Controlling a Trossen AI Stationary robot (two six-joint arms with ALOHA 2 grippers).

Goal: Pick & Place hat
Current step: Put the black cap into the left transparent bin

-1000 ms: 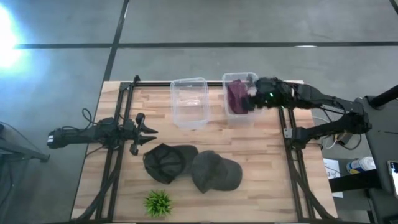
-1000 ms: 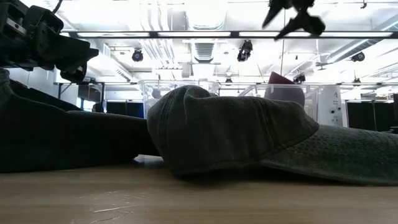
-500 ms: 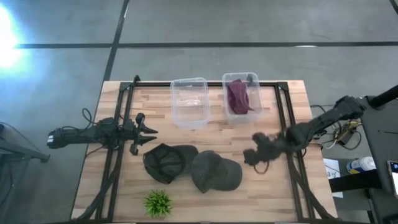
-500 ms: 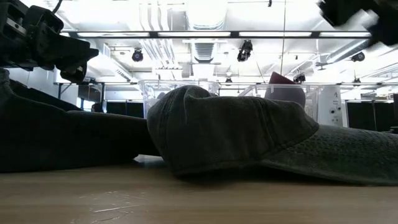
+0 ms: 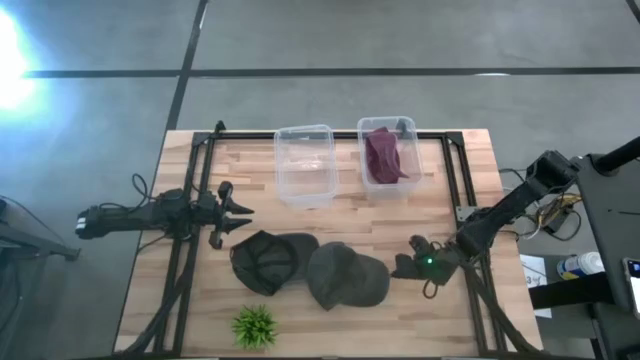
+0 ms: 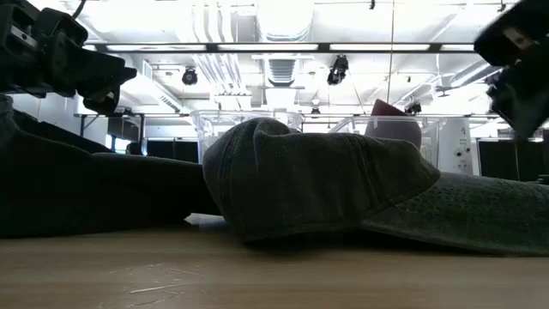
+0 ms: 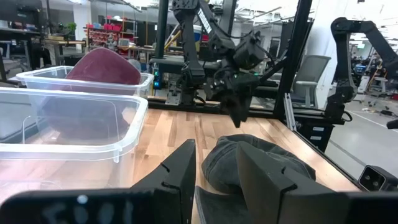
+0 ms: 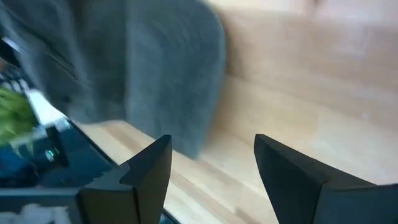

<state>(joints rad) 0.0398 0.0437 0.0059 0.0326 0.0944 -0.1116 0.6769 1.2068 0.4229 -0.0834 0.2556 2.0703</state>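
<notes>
A grey cap [image 5: 345, 277] lies crown up on the table, its brim pointing toward the table's right; it also fills the low view [image 6: 326, 189]. A black cap [image 5: 268, 260] lies just to its left. A maroon hat [image 5: 383, 155] sits inside the right-hand clear bin [image 5: 409, 180]. My right gripper [image 5: 405, 265] is open and hovers low just right of the grey cap's brim; in its wrist view [image 8: 214, 174] the cap [image 8: 155, 62] lies ahead of the fingers. My left gripper [image 5: 235, 210] waits open at the table's left, above and left of the black cap.
An empty clear bin [image 5: 305, 165] stands left of the bin with the maroon hat, both near the far edge. A small green plant [image 5: 254, 325] stands at the near edge, below the black cap. Black frame rails [image 5: 462, 215] run along both sides of the table.
My right gripper has swung from above the bin with the maroon hat toward the table's near edge and down, ending low beside the grey cap's brim. The hats and the left arm have kept still.
</notes>
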